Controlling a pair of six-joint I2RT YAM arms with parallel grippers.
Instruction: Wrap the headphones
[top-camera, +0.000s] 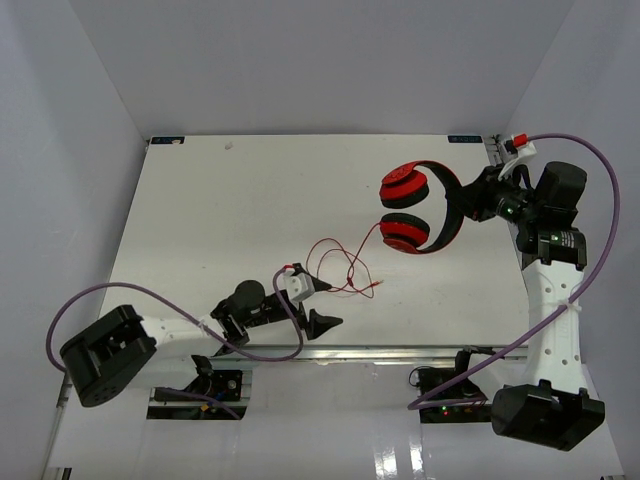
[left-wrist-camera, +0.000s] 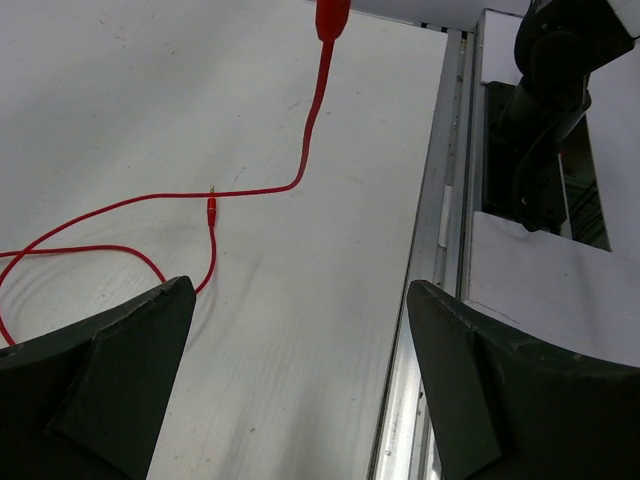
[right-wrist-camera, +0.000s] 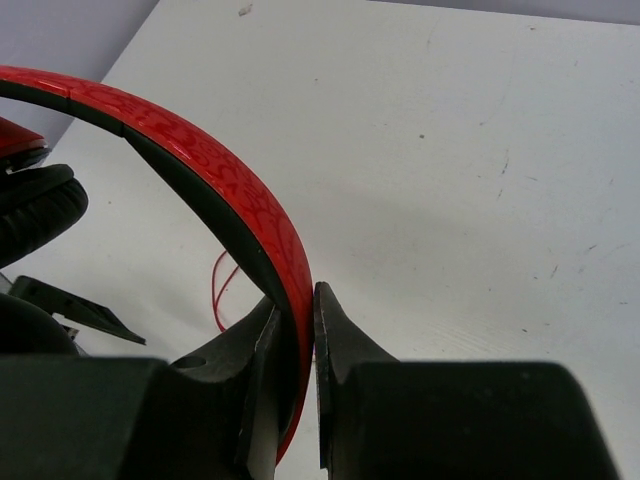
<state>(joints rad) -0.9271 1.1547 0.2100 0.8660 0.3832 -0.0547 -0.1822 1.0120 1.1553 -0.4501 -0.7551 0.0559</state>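
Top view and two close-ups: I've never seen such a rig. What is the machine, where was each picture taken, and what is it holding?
Two robot arms stand at a white table. The top view looks down on both; each close-up comes from a wrist camera, so the dark shapes are that arm's fingers. The right gripper is clamped on the headband of the red headphones. Their thin red cord lies loose on the table. The left gripper is open and empty.

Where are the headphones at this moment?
In the top view, the headphones are at the far right of the table, headband pinched in the right gripper. Their red cord trails toward the near edge by the left gripper.
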